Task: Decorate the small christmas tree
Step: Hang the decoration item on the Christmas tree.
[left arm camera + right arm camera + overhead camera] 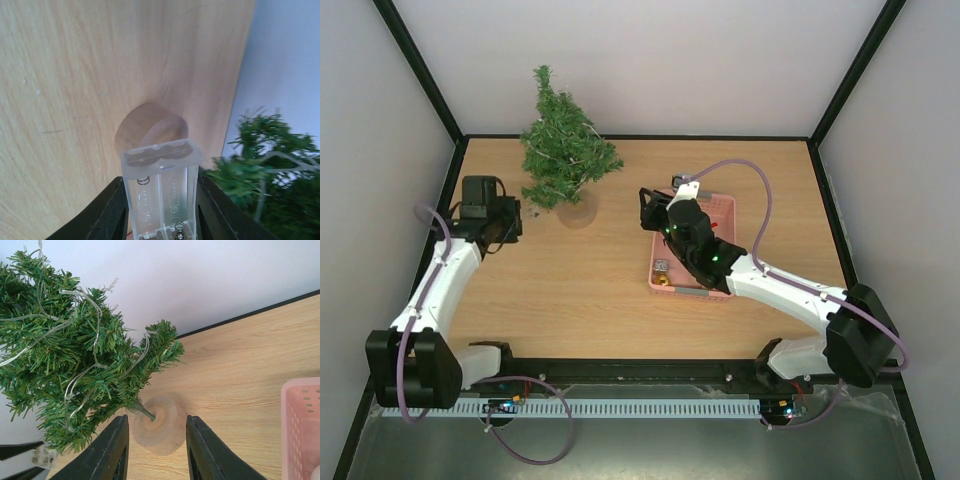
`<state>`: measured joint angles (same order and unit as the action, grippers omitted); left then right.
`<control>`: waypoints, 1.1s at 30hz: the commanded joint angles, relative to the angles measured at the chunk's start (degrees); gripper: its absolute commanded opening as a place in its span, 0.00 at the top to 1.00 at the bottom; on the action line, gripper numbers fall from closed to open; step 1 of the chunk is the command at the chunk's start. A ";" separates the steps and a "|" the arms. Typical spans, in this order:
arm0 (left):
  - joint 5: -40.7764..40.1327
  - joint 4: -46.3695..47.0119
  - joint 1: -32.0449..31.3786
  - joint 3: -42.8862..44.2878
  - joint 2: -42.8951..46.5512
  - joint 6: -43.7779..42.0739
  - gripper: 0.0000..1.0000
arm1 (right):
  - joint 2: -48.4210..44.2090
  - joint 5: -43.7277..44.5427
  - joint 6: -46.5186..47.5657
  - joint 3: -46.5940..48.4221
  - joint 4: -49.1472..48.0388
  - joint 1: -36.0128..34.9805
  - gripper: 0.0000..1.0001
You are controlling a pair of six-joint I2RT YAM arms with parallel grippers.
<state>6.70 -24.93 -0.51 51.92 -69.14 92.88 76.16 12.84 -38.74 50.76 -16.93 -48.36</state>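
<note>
1. Small christmas tree [565, 150] stands on its round base [577, 211] at the back left of the tabletop [580, 300], close to the rear wall, with a thin light string [82, 297] draped through its green branches.
2. Left tool [160, 200], just left of the tree, is clamped on a clear battery box [159, 165], both fingers pressed against its sides.
3. Right tool [157, 422] hangs above the far end of a pink basket [724, 206], right of the tree, its fingers parted with nothing between them.
4. Small items lie in the basket, too small to identify.
</note>
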 commanded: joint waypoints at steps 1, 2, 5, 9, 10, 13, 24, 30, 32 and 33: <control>-7.60 -4.54 0.51 4.73 1.97 -4.70 0.65 | -1.69 1.68 0.52 -0.58 0.49 -0.05 0.69; -8.63 -4.49 0.56 5.44 2.19 -5.66 0.65 | -1.84 1.66 0.51 -0.58 0.55 -0.07 0.69; -10.42 -3.30 1.14 7.47 2.28 -8.36 0.65 | -2.28 1.81 0.48 -0.58 0.76 -0.04 0.69; -10.47 0.84 1.66 9.76 0.93 -13.62 0.64 | -2.91 2.02 0.45 -0.73 1.21 -0.06 0.69; -9.95 2.23 1.73 10.05 0.52 -15.14 0.64 | -3.04 2.13 0.45 -0.82 1.29 -0.07 0.69; -8.63 6.27 1.91 11.24 -0.96 -19.96 0.64 | -3.51 2.42 0.59 -1.09 1.45 -0.05 0.69; -6.72 14.78 2.31 13.70 -4.44 -39.26 0.64 | -3.81 2.97 1.01 -1.01 1.66 -0.07 0.69; -2.77 18.62 3.11 11.66 -4.88 -49.53 0.64 | -3.40 3.03 1.03 -0.71 1.65 -0.05 0.69; -0.49 19.95 4.08 11.18 -5.57 -51.18 0.65 | -3.05 2.98 1.00 -0.59 1.64 -0.07 0.69; 0.85 20.53 4.64 11.13 -6.17 -51.73 0.65 | -2.92 2.94 0.98 -0.58 1.69 -0.07 0.69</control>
<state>2.98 -9.15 2.39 63.70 -73.87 48.29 73.69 13.98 -38.48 50.17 -15.62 -48.36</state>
